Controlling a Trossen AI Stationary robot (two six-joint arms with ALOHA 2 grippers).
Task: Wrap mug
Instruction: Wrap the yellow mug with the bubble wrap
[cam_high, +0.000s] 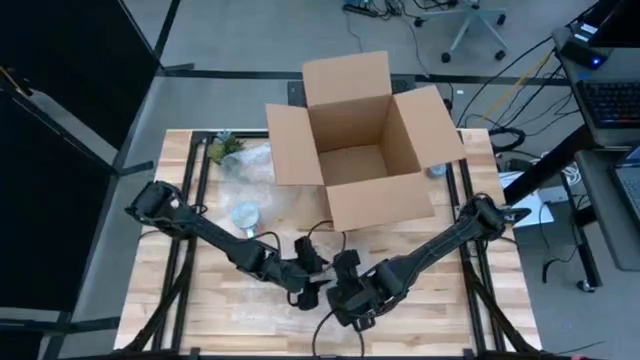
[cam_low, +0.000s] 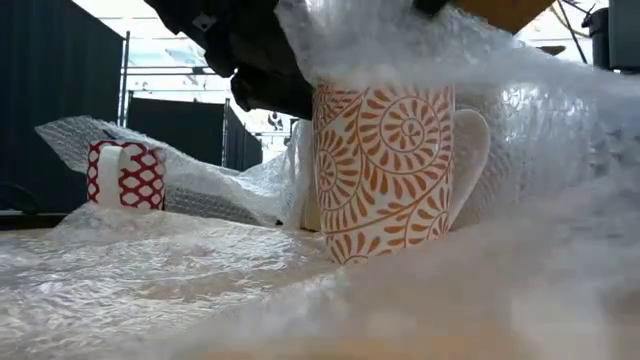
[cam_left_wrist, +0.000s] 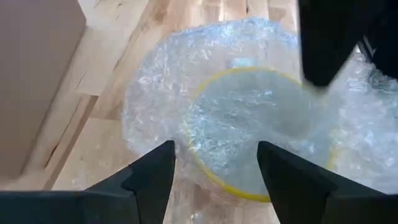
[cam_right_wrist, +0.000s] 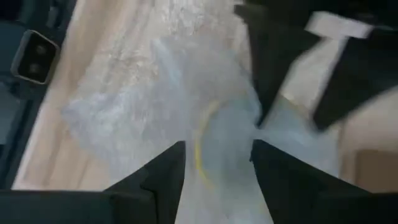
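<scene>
Mug (cam_low: 385, 170), white with orange spiral patterns and a white handle, stands upright at the front of the wooden table (cam_high: 470, 310), with bubble wrap (cam_low: 480, 90) draped over its top and spread on the table around it. Seen from above, both arms reach in to this spot near the table's front edge: the left hand (cam_high: 312, 285) and the right hand (cam_high: 345, 295) sit close together over the wrapped mug. In the left wrist view, the left hand's 2 fingers (cam_left_wrist: 149, 180) are spread apart above the mug's rim, which shows yellow through the wrap. In the right wrist view, the right hand's fingers (cam_right_wrist: 165, 174) also stand apart over the wrap. A 2nd mug (cam_low: 125, 175), white with a red lattice pattern, stands farther back on another sheet of wrap. An open cardboard box (cam_high: 360, 140) sits at the back of the table, its front flap close to the hands.
</scene>
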